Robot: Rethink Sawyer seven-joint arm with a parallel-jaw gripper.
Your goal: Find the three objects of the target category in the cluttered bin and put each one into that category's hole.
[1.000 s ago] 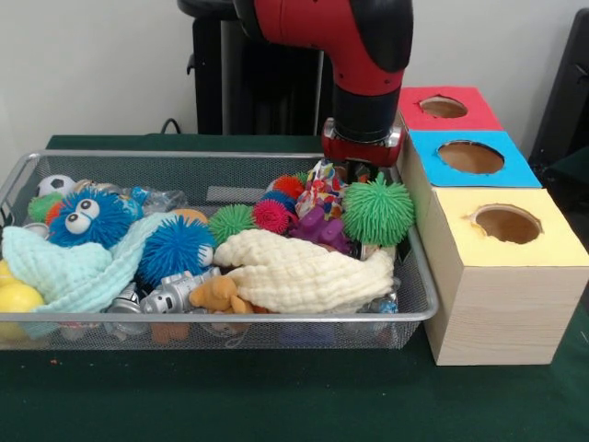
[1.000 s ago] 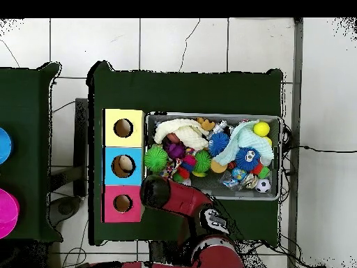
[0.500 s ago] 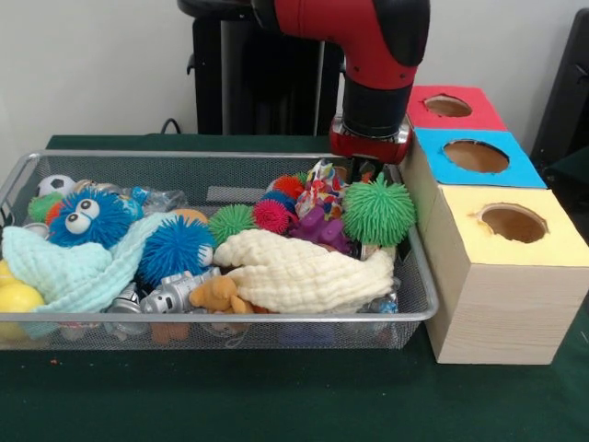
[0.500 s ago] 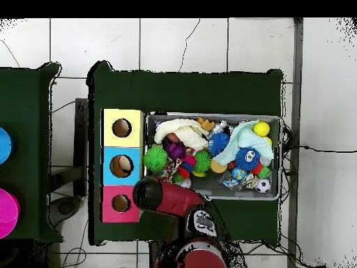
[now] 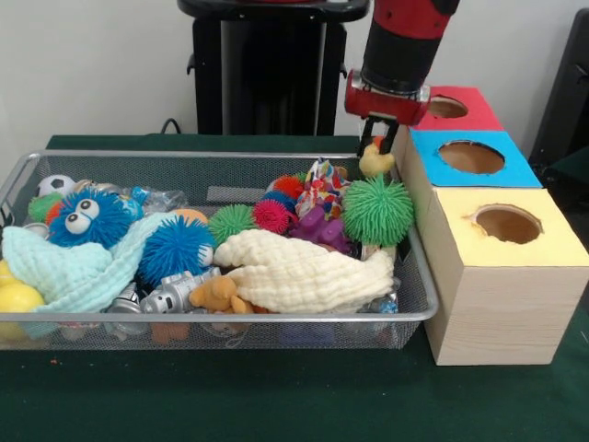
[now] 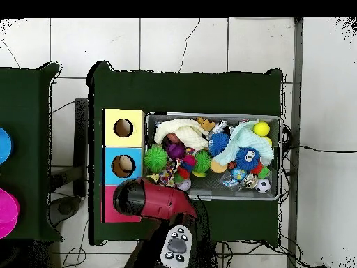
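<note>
We see the gripper [image 5: 376, 147] hanging above the far right corner of the wire bin [image 5: 276, 318], close to the boxes. Its two dark fingers are closed on a small yellow duck toy [image 5: 372, 163], which hangs in the air just over the bin's rim. The fingers cover part of the duck, so we only see its yellow body and a bit of orange on top.

The red box [image 5: 474, 115], the blue box [image 5: 520, 170] and the yellow box [image 5: 552, 239] stand in a row, touching the bin's right side. Each has a round hole on top. From above, the red arm [image 6: 150, 199] covers most of the red box, so we cannot see its hole there, and the gripper and duck are hidden under the arm too.

In the bin lie many toys in a heap. A green spiky ball [image 5: 378, 210] sits just below the duck. A cream cloth [image 5: 304, 272] covers whatever lies under it. A blue fuzzy toy with big eyes [image 5: 89, 218] rests on a light green cloth [image 5: 64, 272]. A blue spiky ball [image 5: 175, 249] lies between the two cloths. A yellow ball [image 5: 14, 299] is cut off at the left edge. A small soccer ball [image 5: 55, 184] peeks out at the back left.
</note>
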